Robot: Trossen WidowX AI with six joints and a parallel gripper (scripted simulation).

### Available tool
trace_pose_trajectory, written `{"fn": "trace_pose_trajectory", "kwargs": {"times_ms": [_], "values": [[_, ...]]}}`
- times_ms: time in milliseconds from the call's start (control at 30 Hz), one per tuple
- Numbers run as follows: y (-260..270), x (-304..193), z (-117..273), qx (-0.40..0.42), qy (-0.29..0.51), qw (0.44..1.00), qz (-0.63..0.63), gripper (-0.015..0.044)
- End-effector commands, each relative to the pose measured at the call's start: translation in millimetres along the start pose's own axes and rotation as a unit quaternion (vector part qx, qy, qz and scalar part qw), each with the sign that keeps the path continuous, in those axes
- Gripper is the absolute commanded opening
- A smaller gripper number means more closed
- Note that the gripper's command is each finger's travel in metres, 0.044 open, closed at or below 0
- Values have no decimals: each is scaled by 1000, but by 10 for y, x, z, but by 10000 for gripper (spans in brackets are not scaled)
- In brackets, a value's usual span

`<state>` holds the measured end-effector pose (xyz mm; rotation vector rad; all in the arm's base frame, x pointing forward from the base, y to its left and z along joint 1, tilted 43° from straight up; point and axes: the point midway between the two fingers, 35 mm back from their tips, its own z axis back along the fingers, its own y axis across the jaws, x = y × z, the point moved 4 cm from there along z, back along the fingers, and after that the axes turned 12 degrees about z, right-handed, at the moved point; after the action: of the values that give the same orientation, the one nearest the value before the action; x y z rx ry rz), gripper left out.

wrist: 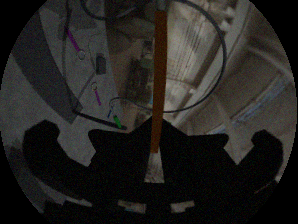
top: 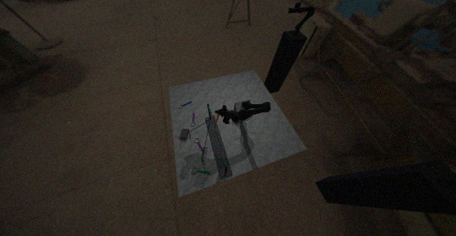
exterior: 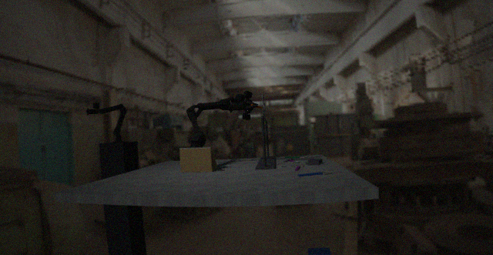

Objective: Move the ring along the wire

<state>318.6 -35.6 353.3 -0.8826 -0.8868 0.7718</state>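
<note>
The orange handle [top: 217, 118] [exterior: 261, 107] [wrist: 160, 65] is between the fingers of my gripper [top: 216, 112] [wrist: 156, 119], which is shut on it high above the table. The handle points away from the fingers; its ring is mostly cut off at the top of the wrist view and too small in the top and exterior views. The thin grey wire [wrist: 224, 57] curves widely behind the handle. One green part [top: 209, 107] [wrist: 117, 121] is by the far post, near my gripper; the other green part [top: 224, 162] is by the near post. Whether the wire passes through the ring cannot be told.
The posts stand on a long dark base [top: 217, 143] on the pale table [top: 278, 132]. Beyond it lie a blue-handled ring [top: 187, 103] [exterior: 310, 174], two purple-handled rings, a green-handled ring [top: 203, 172] and a grey block [top: 184, 134] [wrist: 101, 64].
</note>
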Motion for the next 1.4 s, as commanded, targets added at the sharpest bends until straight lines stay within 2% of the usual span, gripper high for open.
{"fn": "trace_pose_trajectory", "kwargs": {"times_ms": [0, 1367], "values": [[-4, -4, 0, 12, -5, 1000, -26, -150], [89, 15, -17, 132, -60, 956, -256, -150]]}}
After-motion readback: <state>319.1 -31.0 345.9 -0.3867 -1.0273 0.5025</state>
